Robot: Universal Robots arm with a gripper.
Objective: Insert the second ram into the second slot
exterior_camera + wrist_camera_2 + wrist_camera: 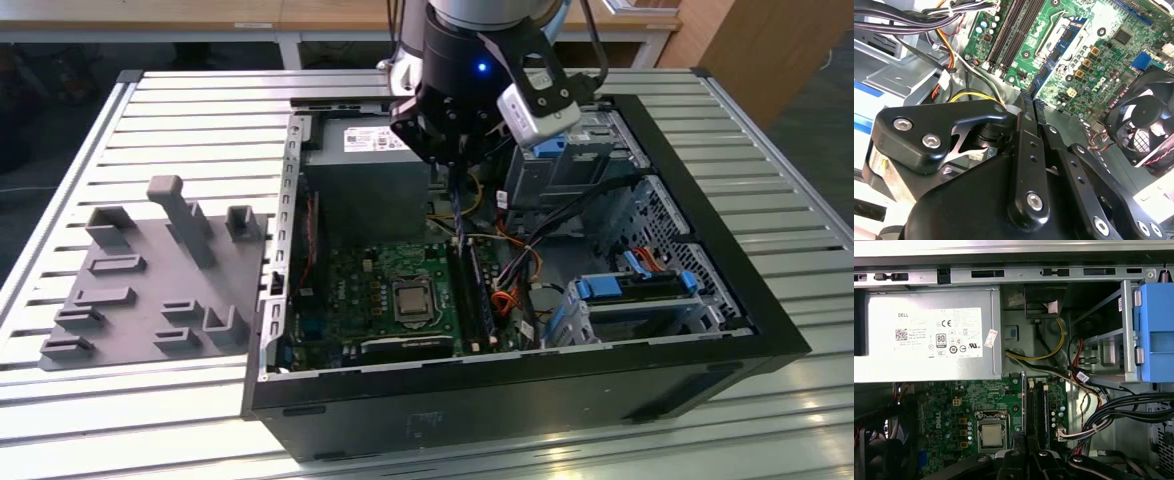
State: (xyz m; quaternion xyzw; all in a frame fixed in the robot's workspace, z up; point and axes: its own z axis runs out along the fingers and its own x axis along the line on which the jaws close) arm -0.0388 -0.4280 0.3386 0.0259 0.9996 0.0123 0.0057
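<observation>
Second ram [1061,52] is clamped in the gripper [1031,100]. In the second wrist view the jaws are drawn together on it, and the blue board with its row of chips juts out beyond the fingertips, clear above the motherboard [1104,80]. In the first wrist view the stick shows edge-on as a thin line [1025,400]. It lies just beside the bank of dark memory slots [1037,410] and nearly parallel to them. Those slots sit between the processor socket [991,435] and the motherboard edge nearest the cable bundle [1114,410]. In the exterior view the gripper hangs over the case [534,385] towards the power supply [367,165], apart from the board below.

I judge the step in hand to be lining up before seating. To go well, the second ram's long edge should sit over one slot alone, not straddling two. I cannot tell from these views which slot, if any, is already filled, nor whether the end latches stand open. Its notch has to meet the slot's key, and neither can be made out here. The press should be straight down and even along the stick, since any tilt would likely jam one end first. The cables lie close to the slots and could snag it.
</observation>
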